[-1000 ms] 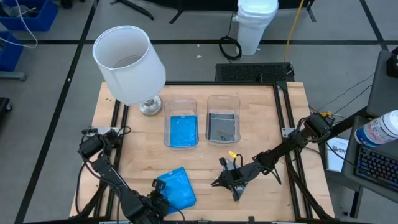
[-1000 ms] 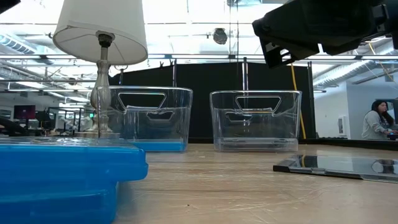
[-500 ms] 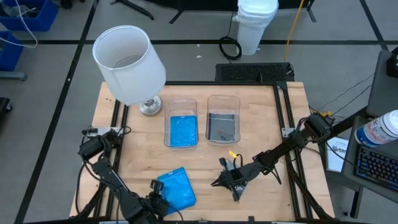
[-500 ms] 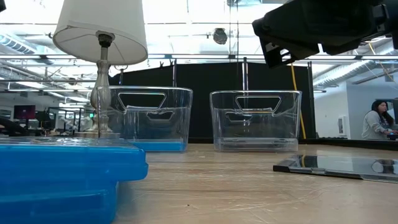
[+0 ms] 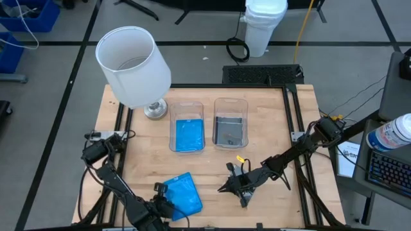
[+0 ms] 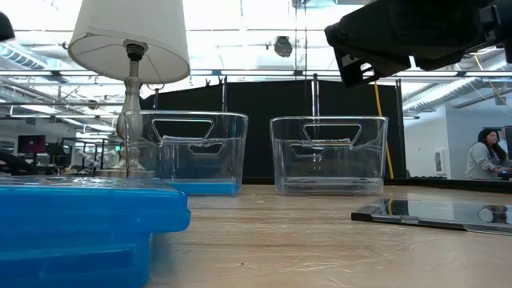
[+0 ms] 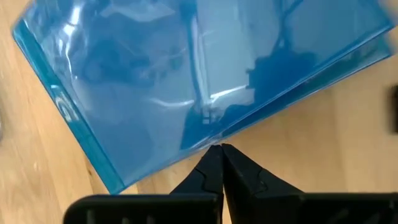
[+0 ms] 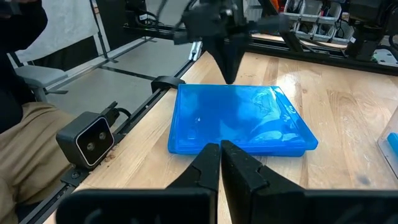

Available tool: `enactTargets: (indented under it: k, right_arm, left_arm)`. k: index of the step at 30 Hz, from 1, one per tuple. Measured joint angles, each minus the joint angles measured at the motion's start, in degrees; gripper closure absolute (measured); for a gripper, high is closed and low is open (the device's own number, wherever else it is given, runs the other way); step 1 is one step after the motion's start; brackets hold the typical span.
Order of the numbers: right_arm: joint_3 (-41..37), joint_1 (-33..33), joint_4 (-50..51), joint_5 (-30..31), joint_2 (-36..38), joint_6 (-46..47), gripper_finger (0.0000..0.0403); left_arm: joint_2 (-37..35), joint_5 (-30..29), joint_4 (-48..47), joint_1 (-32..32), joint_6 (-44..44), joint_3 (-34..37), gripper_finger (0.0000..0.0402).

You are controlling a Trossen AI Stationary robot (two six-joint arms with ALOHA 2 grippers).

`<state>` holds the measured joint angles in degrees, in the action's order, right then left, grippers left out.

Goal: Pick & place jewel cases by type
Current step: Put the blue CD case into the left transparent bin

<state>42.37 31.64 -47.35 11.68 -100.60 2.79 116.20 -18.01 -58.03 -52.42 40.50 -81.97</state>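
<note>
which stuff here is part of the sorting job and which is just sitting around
Part of the job:
blue case on the table
blue case in the left tub
dark case in the right tub
dark case on the table

Just sitting around:
lamp
white bin

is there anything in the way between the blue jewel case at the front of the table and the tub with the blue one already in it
Nothing visible. Bare wood lies between the blue jewel case and the tub already holding a blue case. The lamp stands off to the tub's side, and the left tool, shut, sits at the case's edge.
</note>
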Motion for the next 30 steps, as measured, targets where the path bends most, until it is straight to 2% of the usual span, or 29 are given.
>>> enactTargets:
  k: [7, 13, 17, 20, 30]
  right_arm:
    - [0.0, 0.0, 0.0, 0.0, 0.0, 0.0, 0.0396]
    - [0.0, 0.0, 0.0, 0.0, 0.0, 0.0, 0.0395]
    - [0.0, 0.0, 0.0, 0.0, 0.0, 0.0, 0.0396]
    - [0.0, 0.0, 0.0, 0.0, 0.0, 0.0, 0.0396]
    - [0.0, 0.0, 0.0, 0.0, 0.0, 0.0, 0.0396]
  left_arm:
    - [0.1, 0.4, 2.6, 0.6, 0.7, 4.4, 0.0385]
    - [0.1, 4.1, 1.4, 0.7, 0.6, 3.7, 0.0396]
    - [0.1, 3.3, 1.1, 0.7, -0.3, 2.8, 0.0385]
    - [0.1, 1.2, 1.1, 1.3, -2.3, 2.8, 0.0394]
    - [0.1, 1.5, 1.2, 4.6, -4.3, 2.8, 0.0393]
